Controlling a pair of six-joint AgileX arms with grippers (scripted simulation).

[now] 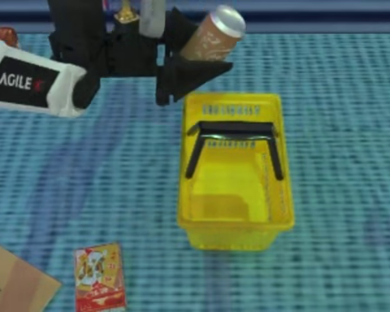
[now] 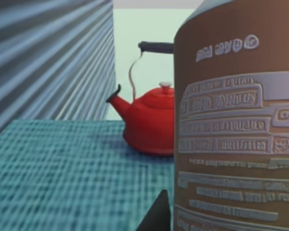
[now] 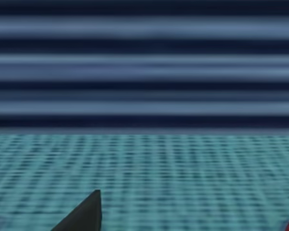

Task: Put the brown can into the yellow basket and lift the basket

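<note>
The brown can [image 1: 213, 34] hangs tilted in the air, silver top toward the right, just beyond the far rim of the yellow basket [image 1: 234, 227]. My left gripper [image 1: 194, 51] is shut on the can, whose printed side [image 2: 236, 144] fills the left wrist view beside one dark fingertip [image 2: 159, 214]. The basket stands in the middle of the table with nothing inside, its black handle [image 1: 234, 130] folded across the far half. My right arm is out of the top view; its wrist view shows one fingertip [image 3: 89, 211] over bare cloth, nothing held.
A red kettle [image 2: 151, 122] stands on the table beyond the can. A small reddish-brown figurine [image 1: 6, 34] sits far left. A red printed box [image 1: 101, 276] and a cardboard sheet [image 1: 13, 286] lie at the near left. A striped wall [image 3: 144, 62] backs the table.
</note>
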